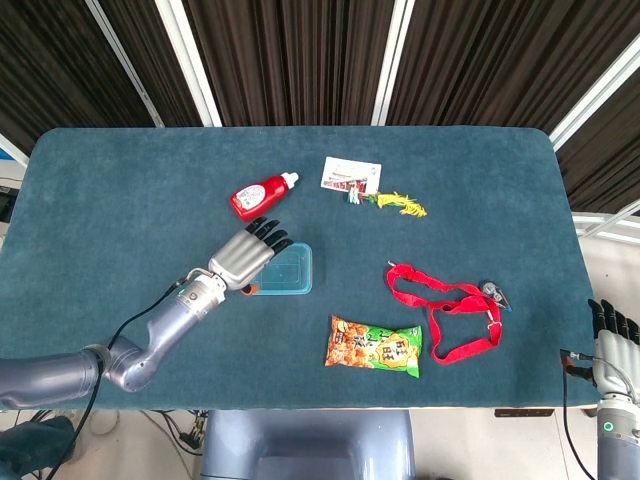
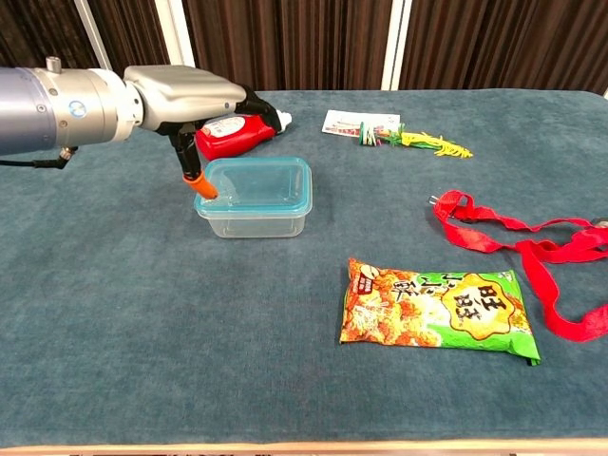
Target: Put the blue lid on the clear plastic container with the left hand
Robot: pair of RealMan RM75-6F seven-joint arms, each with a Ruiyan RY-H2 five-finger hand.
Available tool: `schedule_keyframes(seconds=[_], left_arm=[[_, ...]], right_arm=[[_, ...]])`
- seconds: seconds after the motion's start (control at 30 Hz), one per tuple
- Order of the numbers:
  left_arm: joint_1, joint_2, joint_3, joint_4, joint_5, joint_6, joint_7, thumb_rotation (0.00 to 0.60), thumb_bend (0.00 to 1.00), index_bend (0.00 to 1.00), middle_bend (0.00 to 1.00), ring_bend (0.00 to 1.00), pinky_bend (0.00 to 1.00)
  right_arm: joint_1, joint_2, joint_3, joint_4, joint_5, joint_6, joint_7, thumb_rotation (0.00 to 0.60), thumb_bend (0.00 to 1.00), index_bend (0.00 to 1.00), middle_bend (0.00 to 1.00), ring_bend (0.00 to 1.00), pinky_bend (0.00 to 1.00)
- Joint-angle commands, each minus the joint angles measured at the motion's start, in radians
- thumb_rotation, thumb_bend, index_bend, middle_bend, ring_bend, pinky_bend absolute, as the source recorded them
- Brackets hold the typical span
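blue lid [image 2: 258, 180] on container, just beside robot hand [image 2: 195, 95]

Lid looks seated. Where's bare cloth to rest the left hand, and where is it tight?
The left hand is beside the clear plastic container with blue lid. Bare teal tablecloth runs from there to the table's left edge. Another free strip lies between the red lanyard and the far edge. It is crowded around the red ketchup bottle, printed card and snack bag.

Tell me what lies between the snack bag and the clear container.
Nothing: only bare blue cloth separates the snack bag from the clear container, plainest in the chest view.
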Motion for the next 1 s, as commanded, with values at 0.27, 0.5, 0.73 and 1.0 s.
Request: schedule_keyframes(seconds=[0.27, 0.5, 0.73, 1.0], left_arm=[[0.031, -0.045, 0.015, 0.088, 0.077, 0.037, -0.031, 0.6, 0.06, 0.14, 0.11, 0.0, 0.07], [0.038, -0.056, 0.014, 0.113, 0.098, 0.023, -0.058, 0.6, 0.06, 0.14, 0.11, 0.0, 0.07], [0.044, -0.057, 0.006, 0.111, 0.117, 0.02, -0.079, 0.6, 0.06, 0.14, 0.11, 0.0, 0.07], [0.045, -0.066, 0.004, 0.115, 0.123, 0.009, -0.074, 0.6, 0.06, 0.14, 0.11, 0.0, 0.07]], right_arm=[[0.001, -0.002, 0.001, 0.006, 0.004, -0.003, 0.002, 0.6, 0.27, 0.04, 0.0, 0.0, 0.0], [0.002, -0.004, 0.002, 0.009, 0.009, -0.007, 0.0, 0.6, 0.27, 0.04, 0.0, 0.0, 0.0], [0.002, -0.004, 0.002, 0.007, 0.01, -0.007, 0.0, 0.6, 0.27, 0.04, 0.0, 0.0, 0.0], [0.002, -0.001, 0.003, 0.004, 0.012, -0.007, 0.002, 0.6, 0.27, 0.04, 0.0, 0.0, 0.0]])
